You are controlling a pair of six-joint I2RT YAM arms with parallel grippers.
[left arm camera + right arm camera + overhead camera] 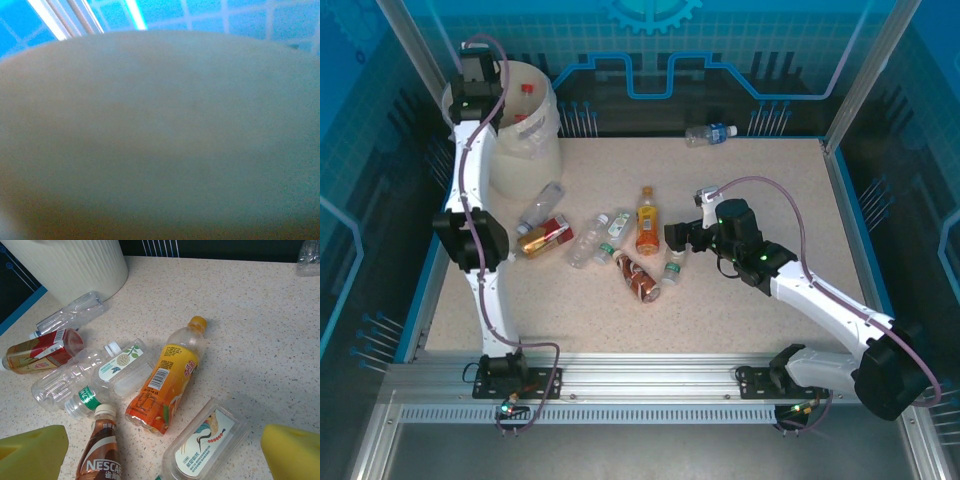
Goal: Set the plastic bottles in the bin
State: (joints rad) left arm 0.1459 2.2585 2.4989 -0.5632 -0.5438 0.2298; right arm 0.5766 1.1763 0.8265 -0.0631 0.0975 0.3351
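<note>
The bin (525,130) is a tall cream bucket at the back left, with red-capped bottles (527,89) inside. My left gripper (478,78) hangs over its left rim, fingers hidden; the left wrist view is a blurred cream surface (160,140). Several plastic bottles lie mid-table: an orange one (167,380), a brown Nescafe one (100,455), a clear square one with a white label (207,442), a red-labelled one (40,352) and clear ones (65,385). My right gripper (162,462) (678,240) stands open just above the Nescafe and square bottles, holding nothing.
One clear bottle with a blue cap (710,133) lies alone at the table's far edge. Blue enclosure walls and metal posts (865,75) ring the speckled table (770,200). Bare tabletop spreads to the right and front of the bottle cluster.
</note>
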